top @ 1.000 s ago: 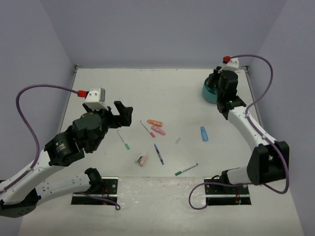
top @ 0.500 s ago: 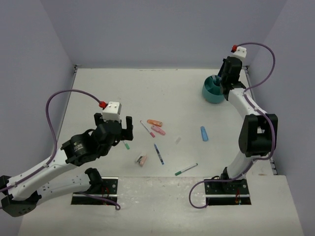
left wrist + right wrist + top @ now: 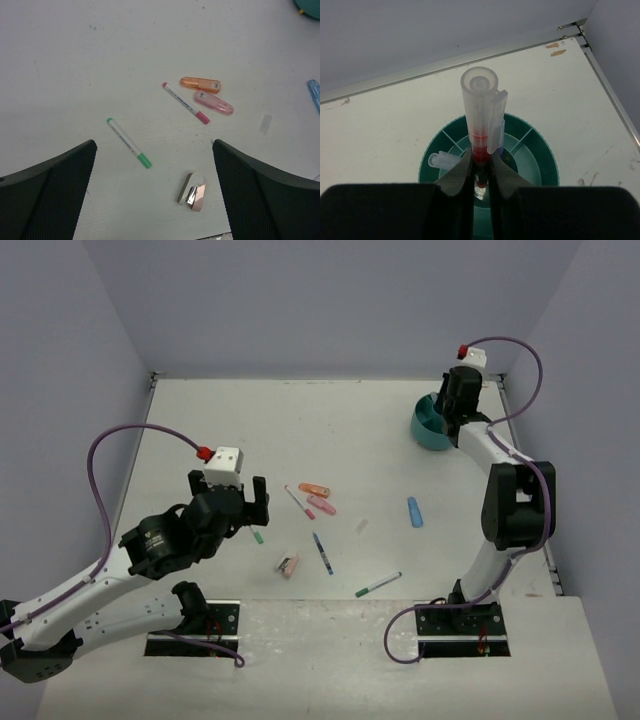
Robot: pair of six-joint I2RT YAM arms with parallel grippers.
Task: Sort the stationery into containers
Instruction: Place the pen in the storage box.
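Observation:
My right gripper (image 3: 480, 162) is shut on a red pen (image 3: 480, 110) with a clear cap and holds it upright over the centre of the round teal organizer (image 3: 545, 155), which stands at the back right (image 3: 425, 430). Another clear-capped pen (image 3: 442, 161) lies in a compartment. My left gripper (image 3: 152, 147) is open and empty above a green pen (image 3: 128, 142) and a pink pencil sharpener (image 3: 193, 191). Beyond them lie a pink-tipped pen (image 3: 186, 102), an orange highlighter (image 3: 200, 84) and a pink highlighter (image 3: 214, 102).
On the table's middle lie a blue pen (image 3: 322, 553), a second green pen (image 3: 378, 584), a light-blue highlighter (image 3: 414, 512) and a small clear cap (image 3: 362, 526). Walls close the table at the back and sides.

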